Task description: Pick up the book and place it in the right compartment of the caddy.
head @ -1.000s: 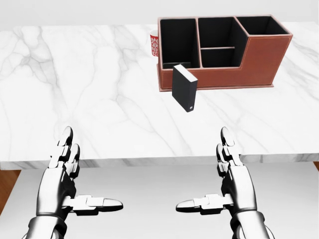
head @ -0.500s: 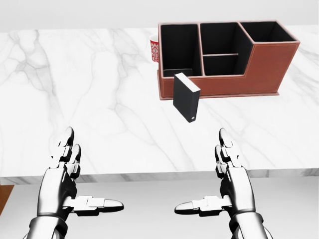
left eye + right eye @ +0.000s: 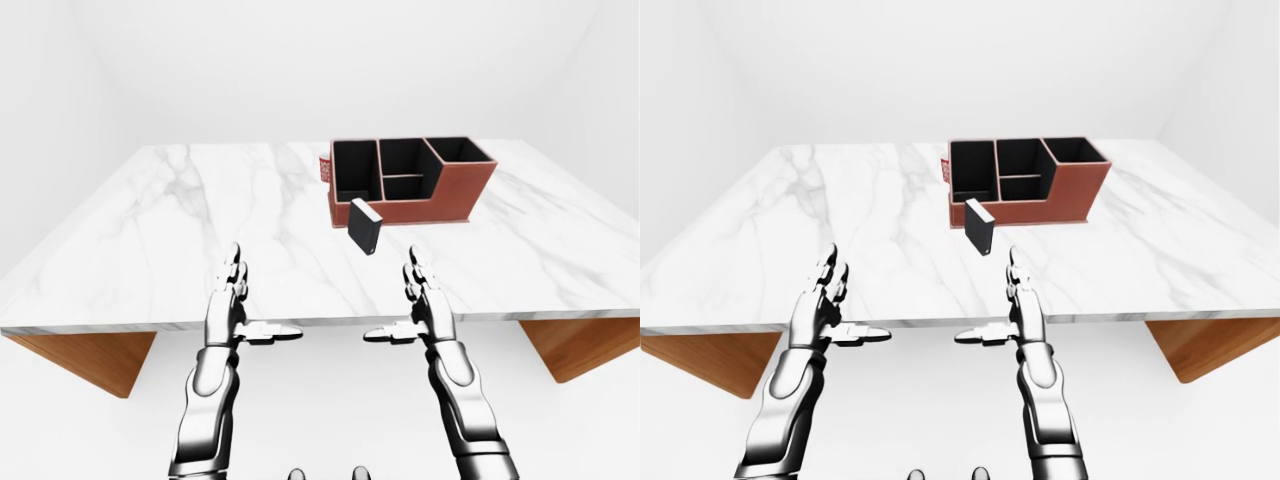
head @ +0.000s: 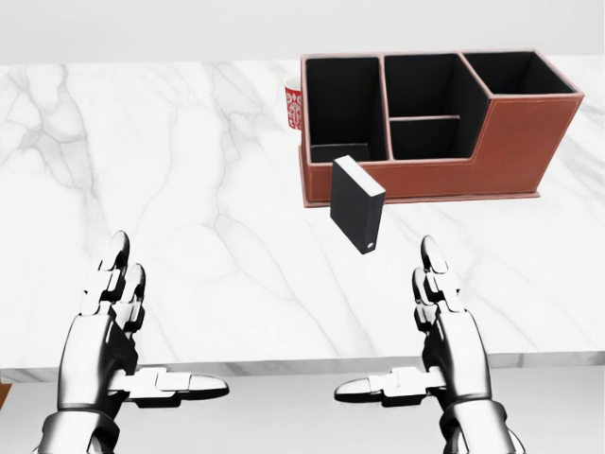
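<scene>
head view: left hand (image 4: pixel 106 333) and right hand (image 4: pixel 442 333) spread wide, holding nothing; book (image 4: pixel 356 203) upright beside caddy (image 4: pixel 510 151).

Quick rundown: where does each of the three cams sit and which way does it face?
Head view: on the head, tilted down at the white marble table, close on the black book and brown leather caddy; left hand and right hand show, open.
Left-eye view: head-mounted, wider and farther; whole table, forearms.
Right-eye view: same, shifted sideways.
All three share the upright book beside the caddy, plus a red-patterned cup at the caddy's left.
</scene>
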